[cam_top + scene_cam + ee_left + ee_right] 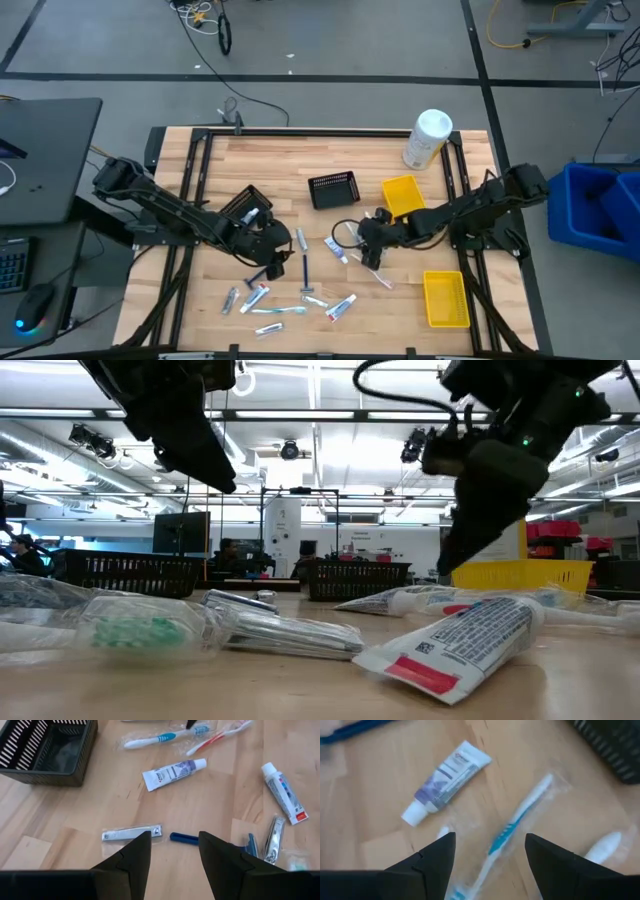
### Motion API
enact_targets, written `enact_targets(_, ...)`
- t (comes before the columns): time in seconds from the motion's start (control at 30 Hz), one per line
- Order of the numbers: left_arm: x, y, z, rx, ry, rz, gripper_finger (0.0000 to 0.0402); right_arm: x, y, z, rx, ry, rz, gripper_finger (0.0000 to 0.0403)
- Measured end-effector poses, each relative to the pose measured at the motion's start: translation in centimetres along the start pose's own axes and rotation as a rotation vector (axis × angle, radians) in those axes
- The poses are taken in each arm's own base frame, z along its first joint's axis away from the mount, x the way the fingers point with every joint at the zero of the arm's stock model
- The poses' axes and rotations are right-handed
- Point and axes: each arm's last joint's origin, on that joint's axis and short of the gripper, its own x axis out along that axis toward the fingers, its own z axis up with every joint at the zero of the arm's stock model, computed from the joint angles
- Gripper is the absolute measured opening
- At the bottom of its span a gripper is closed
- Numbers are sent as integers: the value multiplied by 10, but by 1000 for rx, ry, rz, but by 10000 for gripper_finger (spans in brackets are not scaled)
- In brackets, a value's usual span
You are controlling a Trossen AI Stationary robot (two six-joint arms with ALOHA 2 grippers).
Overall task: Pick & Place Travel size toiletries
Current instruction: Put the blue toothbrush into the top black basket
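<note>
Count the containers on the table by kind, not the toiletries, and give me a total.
Black mesh baskets: 2
Yellow trays: 2
White canister: 1
Total: 5

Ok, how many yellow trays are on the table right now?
2. One yellow tray lies mid-table, between the black basket and the white canister; the second tray lies toward the table's right side. None seems hidden.

Two dark jointed arms, black cables, wedge-shaped pincer fingers [135, 857].
</note>
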Motion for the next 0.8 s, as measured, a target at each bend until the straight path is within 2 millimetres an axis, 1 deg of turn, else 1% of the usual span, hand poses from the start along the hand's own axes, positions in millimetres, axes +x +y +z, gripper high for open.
enact_targets(0.2, -1, -1, -2, 8, 12, -1, 174, 23, -5, -7, 0, 48, -84, 238)
enact_targets(0.33, -1, -1, -2, 8, 9, -5, 174, 34, -7, -8, 17, 60, -99, 217)
enact_targets(0.43, -1, -1, -2, 9, 10, -4, 174, 35, -7, -8, 21, 53, -100, 186)
enact_targets(0.67, -1, -1, -2, 11, 11, -1, 174, 34, -8, -6, 19, 40, -82, 96)
enact_targets(0.8, -1, -1, -2, 11, 11, 0, 174, 32, -5, -2, -23, 45, -57, 59)
